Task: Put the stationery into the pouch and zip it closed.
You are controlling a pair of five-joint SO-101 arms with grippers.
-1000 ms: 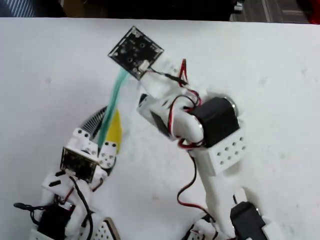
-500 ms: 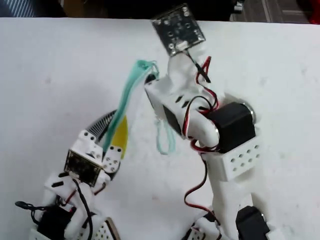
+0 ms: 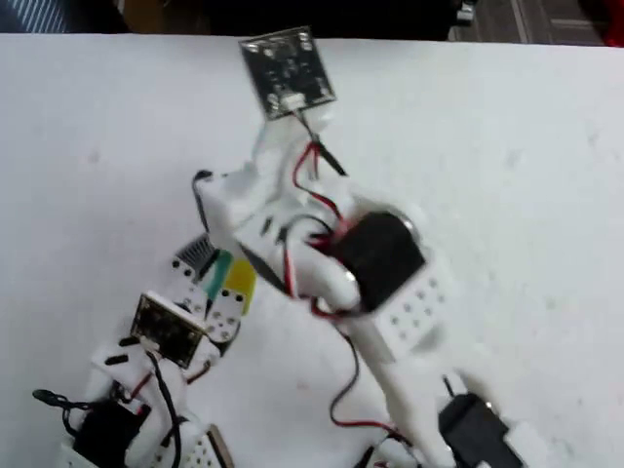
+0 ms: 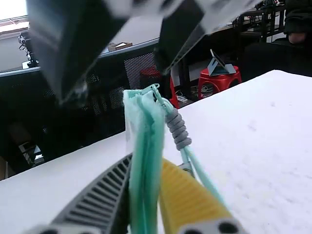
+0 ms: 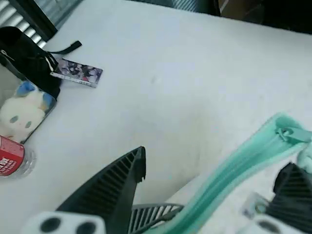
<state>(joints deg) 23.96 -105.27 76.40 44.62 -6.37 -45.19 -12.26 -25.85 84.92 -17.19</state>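
Two grippers were at the teal pouch (image 4: pixel 144 161) on the near left of the table (image 3: pixel 507 146). The left gripper (image 3: pixel 219 271) had it pinched tight between its grey and yellow fingers, with the zipper edge sticking out past the tips toward the far side. Just beyond it, the right gripper (image 5: pixel 214 168) had its fingers spread wide, the pouch's zipper edge running between them, not clamped.

1. The high view looks steeply down on the white table (image 3: pixel 507 146) from above, with the table's far edge along the top of the frame.
2. The left wrist view sits low and very close to the teal pouch (image 4: pixel 144 161), facing across the table toward the room behind.
3. The right wrist view tilts down at the table from close by. All three views share the pouch and the table.
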